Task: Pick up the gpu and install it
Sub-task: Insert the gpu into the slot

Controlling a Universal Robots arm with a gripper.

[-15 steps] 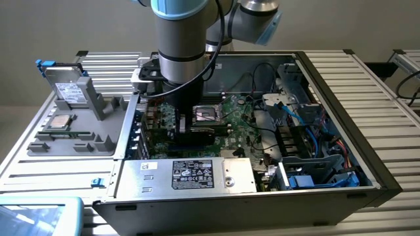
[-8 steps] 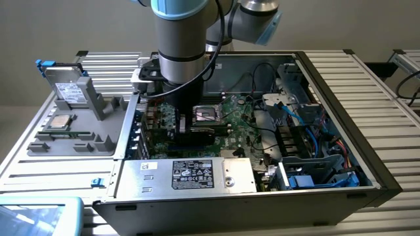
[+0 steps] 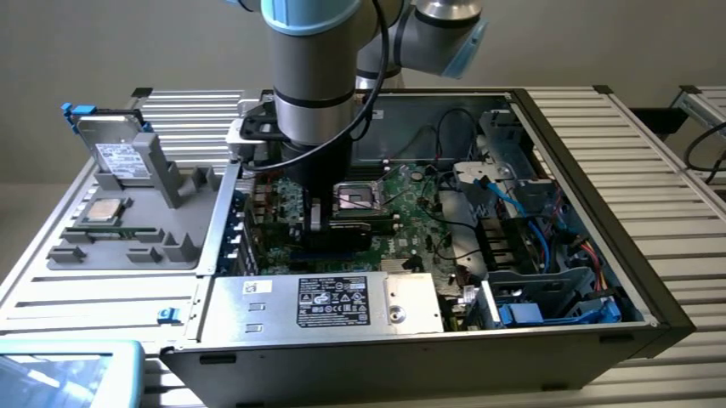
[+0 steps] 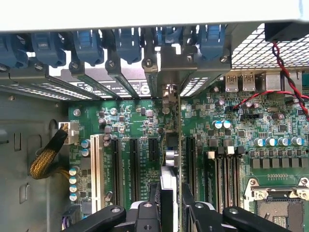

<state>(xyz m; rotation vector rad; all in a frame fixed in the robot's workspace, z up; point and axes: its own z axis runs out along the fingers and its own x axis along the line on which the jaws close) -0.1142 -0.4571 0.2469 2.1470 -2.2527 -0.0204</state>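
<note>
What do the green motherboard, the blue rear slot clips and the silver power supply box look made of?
Green motherboard: fibreglass-type circuit board with a glossy green coating; soldered parts and fine traces show.
Blue rear slot clips: probably moulded plastic; even colour, rounded edges, soft sheen.
Silver power supply box: sheet metal with a dull bare finish; flat panels with folded edges.

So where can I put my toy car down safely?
On the ribbed table at the exterior view's right of the computer case, or in front of the grey tray. Inside the case it's crowded: arm, cables, gpu.
</note>
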